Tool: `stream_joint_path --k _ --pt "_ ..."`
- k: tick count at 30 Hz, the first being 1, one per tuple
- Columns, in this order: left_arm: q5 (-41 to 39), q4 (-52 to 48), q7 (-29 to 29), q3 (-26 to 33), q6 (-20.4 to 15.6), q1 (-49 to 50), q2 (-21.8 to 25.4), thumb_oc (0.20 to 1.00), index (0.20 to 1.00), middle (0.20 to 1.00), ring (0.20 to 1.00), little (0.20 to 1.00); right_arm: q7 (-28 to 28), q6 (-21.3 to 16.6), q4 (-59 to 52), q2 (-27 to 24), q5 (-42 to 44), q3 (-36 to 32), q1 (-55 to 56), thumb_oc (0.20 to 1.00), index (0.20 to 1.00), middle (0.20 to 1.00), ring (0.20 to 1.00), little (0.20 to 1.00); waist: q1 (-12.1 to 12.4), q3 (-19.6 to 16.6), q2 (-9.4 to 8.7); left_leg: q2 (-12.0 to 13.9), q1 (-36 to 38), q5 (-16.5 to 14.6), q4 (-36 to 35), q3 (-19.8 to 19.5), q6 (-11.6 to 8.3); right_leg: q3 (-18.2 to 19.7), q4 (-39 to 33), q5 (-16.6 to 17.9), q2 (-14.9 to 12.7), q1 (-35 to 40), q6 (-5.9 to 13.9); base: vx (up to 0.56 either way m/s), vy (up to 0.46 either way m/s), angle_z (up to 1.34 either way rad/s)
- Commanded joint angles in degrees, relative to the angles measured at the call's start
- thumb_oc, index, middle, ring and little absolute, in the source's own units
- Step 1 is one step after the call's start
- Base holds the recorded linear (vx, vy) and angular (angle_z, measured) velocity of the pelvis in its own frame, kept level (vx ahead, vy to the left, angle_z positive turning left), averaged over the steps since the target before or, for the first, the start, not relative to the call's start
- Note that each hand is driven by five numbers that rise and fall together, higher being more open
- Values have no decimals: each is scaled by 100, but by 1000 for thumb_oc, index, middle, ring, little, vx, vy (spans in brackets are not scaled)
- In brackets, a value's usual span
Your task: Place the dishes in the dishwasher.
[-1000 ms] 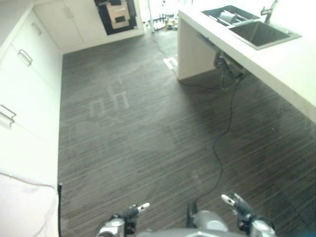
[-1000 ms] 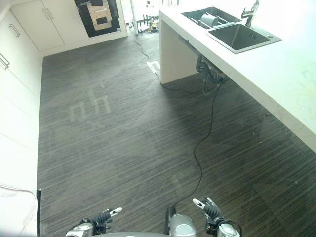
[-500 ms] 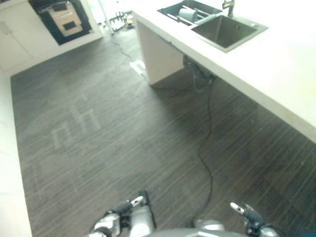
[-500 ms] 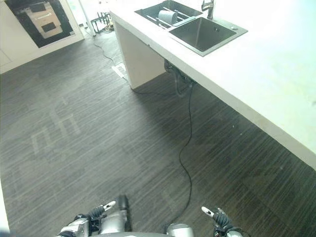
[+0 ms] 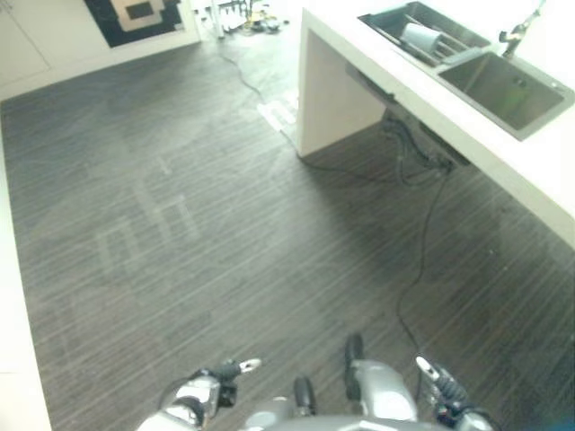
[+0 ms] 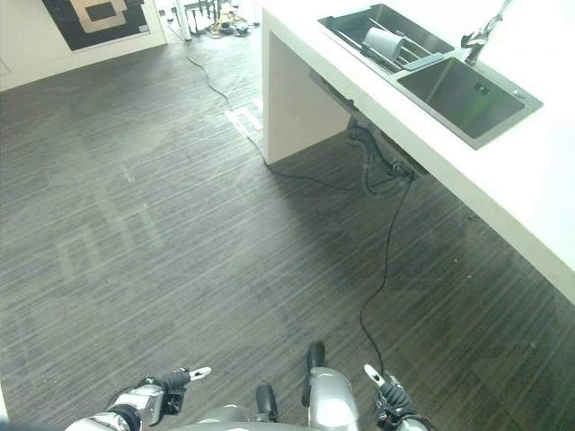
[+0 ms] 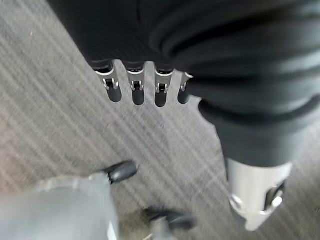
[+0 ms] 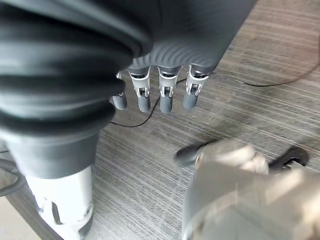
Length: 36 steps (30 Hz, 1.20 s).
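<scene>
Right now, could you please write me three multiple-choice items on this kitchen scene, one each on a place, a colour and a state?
1. Where is the pale cup?
A. In the rack compartment beside the sink basin
B. On the floor
C. In the left hand

2. What colour is the floor?
A. White
B. Dark grey, striped
C. Red

3. How do the left hand and the right hand stand?
A. Both shut on dishes
B. Left shut on a plate
C. Both open, holding nothing

Answers: A, the cup lies in the rack next to the sink basin in the counter; B, dark striped boards; C, both wrist views show straight fingers over bare floor.
</scene>
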Motion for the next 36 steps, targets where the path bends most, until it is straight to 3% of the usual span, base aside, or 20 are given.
stream_joint_path --k 1,5,8,9,10,11,12,14,15,16,18,19,21,22,23,24,26,28,34,36 --pt "268 -209 -422 -217 -155 202 118 1000 1000 1000 1000 1000 76 -85 -78 -60 -242 -30 -2 1000 1000 1000 1000 1000 -81 81 -134 873 -279 -637 410 426 -75 334 497 -63 -391 565 422 354 -276 46" --pt "327 -294 -558 -476 -73 141 2 1000 1000 1000 1000 1000 101 -47 -28 -4 -335 141 58 1000 1000 1000 1000 1000 -121 -87 -174 923 -244 -920 823 286 -67 397 496 -340 -262 735 292 376 -401 49" --pt "-186 -227 -433 -328 -57 201 -69 1000 1000 1000 1000 1000 30 -52 17 -16 -440 325 -27 1000 1000 1000 1000 1000 -111 -206 -182 976 -20 -1239 1331 85 -144 328 731 -653 -27 872 -22 382 -399 27" --pt "-209 -232 -430 -289 -92 199 -79 1000 1000 1000 1000 1000 27 -54 6 -29 -486 365 -39 1000 1000 1000 1000 1000 -108 -246 -200 1001 -56 -1196 1542 63 -169 315 738 -703 28 899 -113 272 -403 -1" --pt "-295 -273 -378 -221 -150 180 -129 1000 1000 1000 1000 1000 -38 -20 -40 -89 -496 468 -79 1000 1000 1000 1000 1000 -49 -282 -235 1139 -320 -888 2634 -60 -287 282 715 -864 241 1108 -376 219 -364 -23" --pt "-331 -281 -361 -206 -183 181 -138 1000 1000 1000 1000 1000 -44 -17 -43 -98 -485 479 -84 1000 1000 1000 1000 1000 -37 -288 -234 1155 -388 -841 2776 -86 -301 274 716 -888 272 1131 -410 281 -445 -32" --pt "-494 -285 -339 -107 -242 178 -169 1000 1000 1000 1000 1000 -66 1 -48 -142 -482 509 -102 1000 1000 1000 1000 1000 18 -303 -263 1107 -653 -745 3559 -151 -309 272 756 -1024 382 1251 -561 192 -296 -42" --pt "-559 -328 -351 4 -207 146 -169 1000 1000 1000 1000 1000 -111 67 -52 -198 -449 501 -90 1000 1000 1000 1000 1000 107 -268 -310 1103 -1304 -485 4444 -301 -292 292 750 -1130 520 1495 -738 219 -284 -32" --pt "-561 -351 -375 50 -244 135 -174 1000 1000 1000 1000 1000 -116 133 -50 -238 -419 506 -96 1000 1000 1000 1000 1000 208 -193 -312 839 -1658 -551 4460 -457 -178 419 753 -1169 588 1665 -749 285 -145 -33" --pt "-681 -361 -359 103 -300 155 -165 1000 1000 1000 1000 1000 -62 213 -36 -264 -540 514 -115 1000 1000 1000 1000 1000 272 -148 -291 583 -1748 -559 3915 -441 -114 573 741 -1213 692 1776 -713 293 -72 -54" --pt "-790 -401 -305 140 -283 123 -134 1000 1000 1000 1000 1000 -103 283 -32 -234 -573 542 -114 1000 1000 1000 1000 1000 304 -84 -273 807 -1672 -254 2749 -225 -144 606 567 -1278 826 2016 -681 287 -12 -83" --pt "-822 -398 -306 145 -271 116 -131 1000 1000 1000 1000 1000 -121 295 -25 -226 -552 556 -111 1000 1000 1000 1000 1000 314 -65 -277 810 -1641 -238 2550 -244 -147 636 533 -1289 830 2070 -666 290 71 -83" --pt "-822 -356 -335 167 -288 103 -137 1000 1000 1000 1000 1000 -135 297 36 -210 -529 600 -88 1000 1000 1000 1000 1000 348 -55 -223 957 -1635 45 1615 -466 -278 785 412 -1348 905 2235 -615 300 121 -51" --pt "-804 -327 -361 167 -326 116 -132 1000 1000 1000 1000 1000 -108 278 94 -220 -540 645 -58 1000 1000 1000 1000 1000 382 -53 -171 1210 -1662 422 1044 -700 -444 910 351 -1397 958 2352 -591 411 215 -56" --pt "-876 -318 -366 221 -327 157 -129 1000 1000 1000 1000 1000 -57 233 151 -244 -613 657 -30 1000 1000 1000 1000 1000 413 -35 -147 1455 -1747 710 816 -982 -572 1059 341 -1452 951 2445 -564 410 240 -81" --pt "-894 -312 -374 253 -329 177 -129 1000 1000 1000 1000 1000 -48 216 169 -258 -634 651 -20 1000 1000 1000 1000 1000 414 -21 -148 1520 -1759 747 793 -1036 -598 1095 344 -1474 923 2478 -547 368 288 -85" --pt "-770 -298 -453 353 -261 153 -119 1000 1000 1000 1000 1000 -93 177 193 -275 -662 555 27 1000 1000 1000 1000 1000 323 -49 -109 1672 -1640 712 702 -768 -589 1061 427 -1590 803 2514 -468 326 308 -51" --pt "-625 -283 -473 337 -209 122 -123 1000 1000 1000 1000 1000 -91 179 212 -271 -601 464 63 1000 1000 1000 1000 1000 276 -77 -104 1648 -1615 641 768 -599 -555 1009 531 -1669 729 2520 -431 296 279 -20" --pt "-657 -297 -327 63 -225 -106 84 1000 1000 1000 1000 1000 37 86 33 -215 -500 391 128 1000 1000 1000 1000 1000 196 -228 -156 1193 -1516 71 986 -533 -190 1100 1301 -1869 517 2035 -234 272 250 -54" --pt "-688 -290 -291 35 -182 -171 130 1000 1000 1000 1000 1000 28 84 -32 -196 -433 405 138 1000 1000 1000 1000 1000 177 -238 -185 1157 -1502 -51 1041 -480 -122 1074 1393 -1833 464 1922 -180 119 107 -38"
